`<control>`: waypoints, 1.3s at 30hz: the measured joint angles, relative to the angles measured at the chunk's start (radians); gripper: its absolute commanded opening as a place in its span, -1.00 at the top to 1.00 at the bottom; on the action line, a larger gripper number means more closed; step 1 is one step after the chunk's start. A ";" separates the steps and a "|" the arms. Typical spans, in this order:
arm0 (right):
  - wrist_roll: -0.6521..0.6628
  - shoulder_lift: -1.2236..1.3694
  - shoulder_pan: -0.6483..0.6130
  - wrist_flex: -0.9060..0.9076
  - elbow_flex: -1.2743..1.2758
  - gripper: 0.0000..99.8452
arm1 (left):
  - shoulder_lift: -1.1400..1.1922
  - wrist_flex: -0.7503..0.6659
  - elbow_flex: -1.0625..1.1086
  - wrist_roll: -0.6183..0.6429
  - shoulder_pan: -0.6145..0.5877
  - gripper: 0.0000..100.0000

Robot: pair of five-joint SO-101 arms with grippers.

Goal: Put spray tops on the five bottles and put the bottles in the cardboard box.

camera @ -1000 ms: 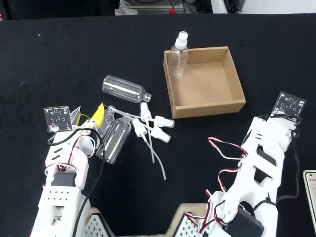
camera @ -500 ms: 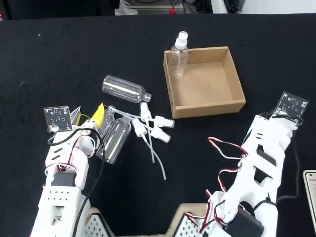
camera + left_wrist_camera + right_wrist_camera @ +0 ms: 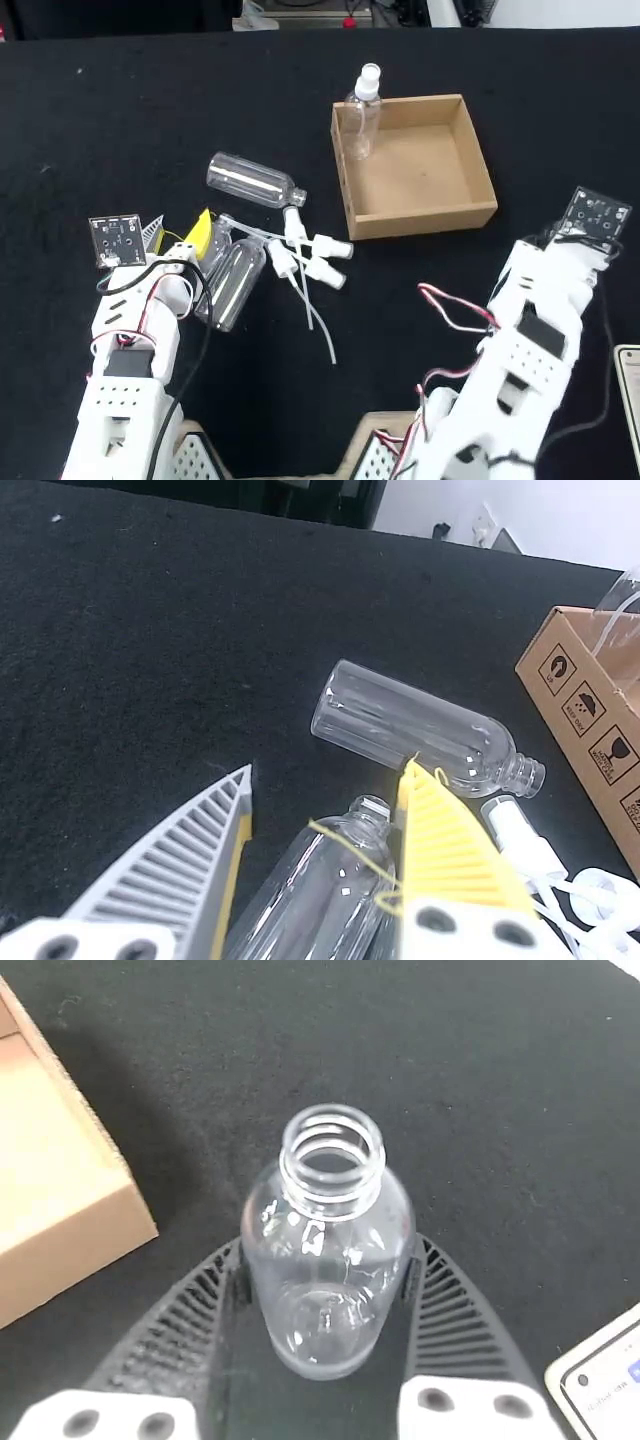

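In the right wrist view my right gripper (image 3: 328, 1252) is shut on an upright clear bottle (image 3: 325, 1260) with an open threaded neck, just off the cardboard box's corner (image 3: 60, 1200). My left gripper (image 3: 328, 775) stands open, its grey and yellow fingers straddling the neck of a lying capless bottle (image 3: 315, 890). Another capless bottle (image 3: 420, 730) lies beyond it. In the high view, loose spray tops (image 3: 305, 255) with thin tubes lie between the bottles (image 3: 232, 280) and the cardboard box (image 3: 470, 160). One bottle with a spray top (image 3: 363, 105) stands in the box's far left corner.
The right arm (image 3: 545, 300) stands to the right of the box's near corner. A phone (image 3: 600, 1380) lies on the black tablecloth beside the right gripper, at the table's right edge (image 3: 628, 370). The left arm (image 3: 130, 340) rises from the near left.
The right arm has shifted slightly to the right and changed its pose, with the bottle in its gripper. The left arm, the bottles and the spray tops have not moved.
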 measured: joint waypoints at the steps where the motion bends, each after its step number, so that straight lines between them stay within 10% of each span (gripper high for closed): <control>1: 0.000 -0.028 0.000 0.011 0.009 0.67 | 0.000 0.000 0.000 0.000 0.000 0.54; 16: 0.000 -0.110 0.000 -0.405 0.385 0.67 | 0.000 0.000 0.000 0.000 0.000 0.54; 39: 0.000 -0.112 0.000 -0.400 0.341 0.41 | 0.000 0.000 0.000 0.000 0.000 0.54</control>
